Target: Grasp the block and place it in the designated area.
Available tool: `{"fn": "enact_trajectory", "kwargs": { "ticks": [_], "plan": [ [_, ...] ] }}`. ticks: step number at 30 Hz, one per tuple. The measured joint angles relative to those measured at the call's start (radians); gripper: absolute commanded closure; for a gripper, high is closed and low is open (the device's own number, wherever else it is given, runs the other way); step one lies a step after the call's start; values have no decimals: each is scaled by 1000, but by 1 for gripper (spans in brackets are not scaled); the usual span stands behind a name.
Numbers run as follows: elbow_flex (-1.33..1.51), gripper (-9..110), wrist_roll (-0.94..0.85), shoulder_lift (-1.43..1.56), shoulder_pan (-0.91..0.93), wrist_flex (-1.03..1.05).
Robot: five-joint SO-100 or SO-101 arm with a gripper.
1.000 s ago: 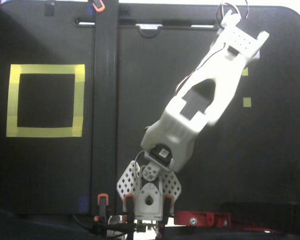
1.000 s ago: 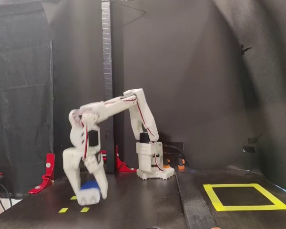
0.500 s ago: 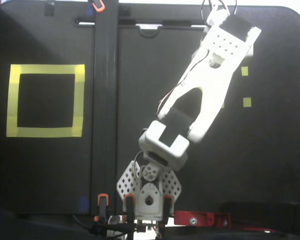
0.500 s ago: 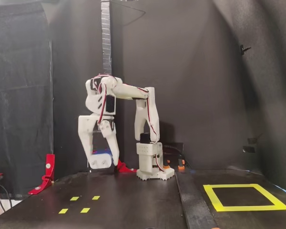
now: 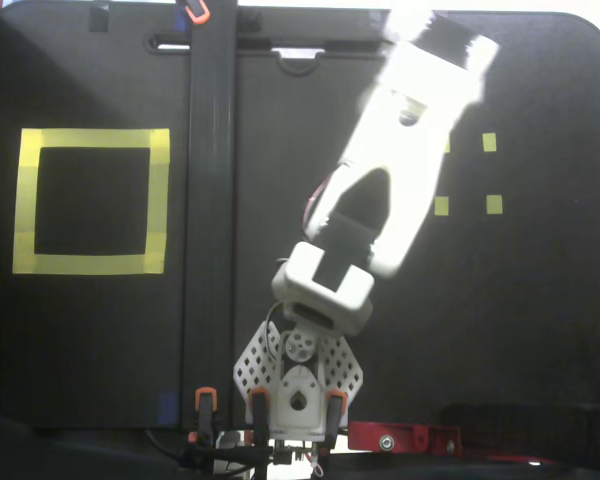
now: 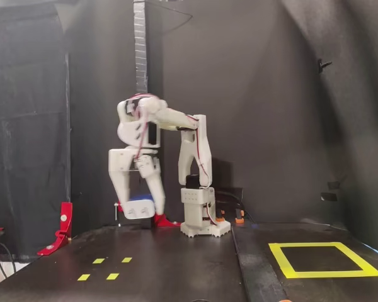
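In a fixed view from the side, my gripper points down and is shut on the block, a small white boxy piece with a blue top held between the two white fingers well above the table. It hangs over the left part of the mat, behind the tiny yellow squares. The designated area, a square frame of yellow tape, lies at the right. In a fixed view from above the frame is at the left. There the bright, overexposed arm hides the block and the fingers.
The arm's base stands at the back, clamped at the table edge. A dark raised strip runs between the arm's side and the yellow frame. Tiny yellow squares lie under the arm. A red bracket stands at the left.
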Motion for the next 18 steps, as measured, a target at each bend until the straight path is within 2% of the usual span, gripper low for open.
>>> {"fn": "enact_trajectory", "kwargs": {
  "ticks": [18],
  "plan": [
    [0,87,615,0,-603,17]
  ]
}}
